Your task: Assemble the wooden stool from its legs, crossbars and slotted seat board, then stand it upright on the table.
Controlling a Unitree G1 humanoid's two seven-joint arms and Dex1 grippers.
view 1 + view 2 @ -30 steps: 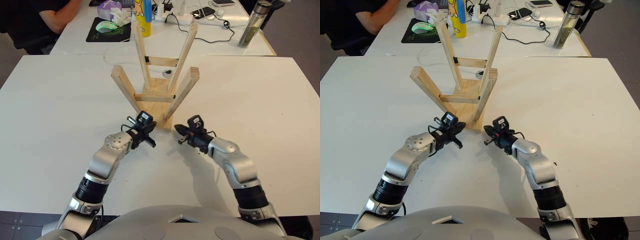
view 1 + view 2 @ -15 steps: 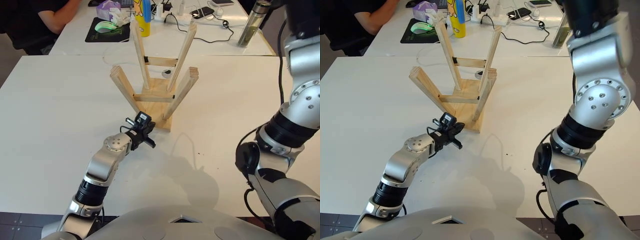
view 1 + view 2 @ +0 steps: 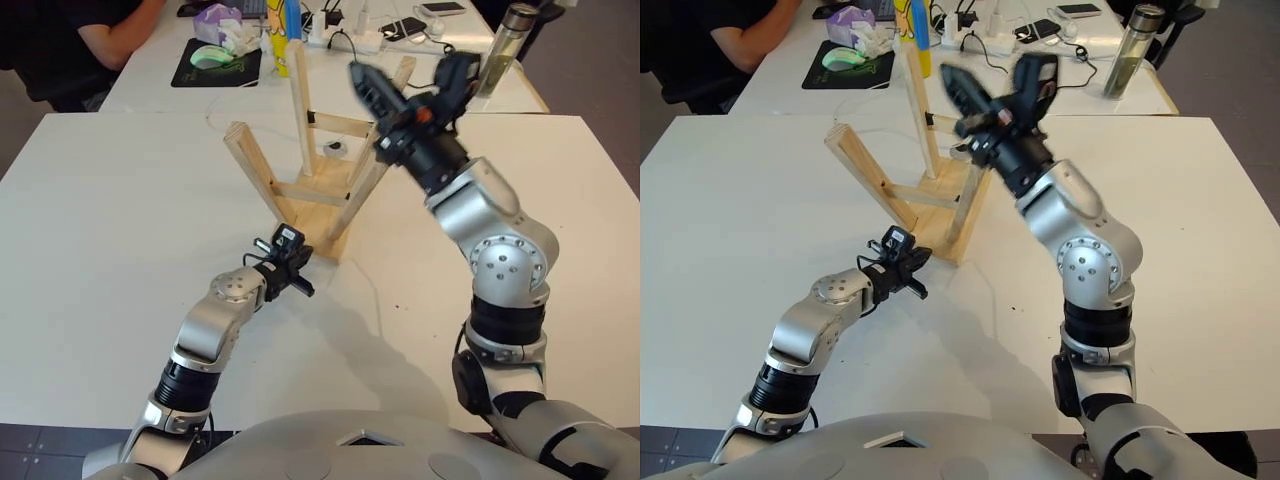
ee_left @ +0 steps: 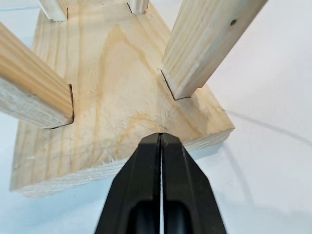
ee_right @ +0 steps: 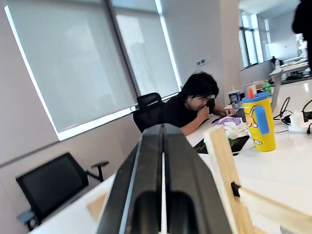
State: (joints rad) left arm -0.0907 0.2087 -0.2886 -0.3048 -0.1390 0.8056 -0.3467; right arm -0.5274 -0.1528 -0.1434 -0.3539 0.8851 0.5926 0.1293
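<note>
The wooden stool stands upside down in the middle of the white table, its seat board flat on the top. Its legs and crossbars point up. My left gripper lies low on the table, shut and holding nothing. Its tips touch the near edge of the seat board. My right gripper is raised high over the stool, shut and holding nothing. Its forearm crosses in front of the stool's right-hand legs. A leg top is beside its fingers.
Behind the table is a second desk with a yellow cup, a mouse on a dark mat, cables and a bottle. A person sits at its far left. Bare tabletop lies to both sides of the stool.
My right arm has swung up from the table beside the seat board to high above the stool. The leg tops now stand a little further right. The left gripper has stayed put.
</note>
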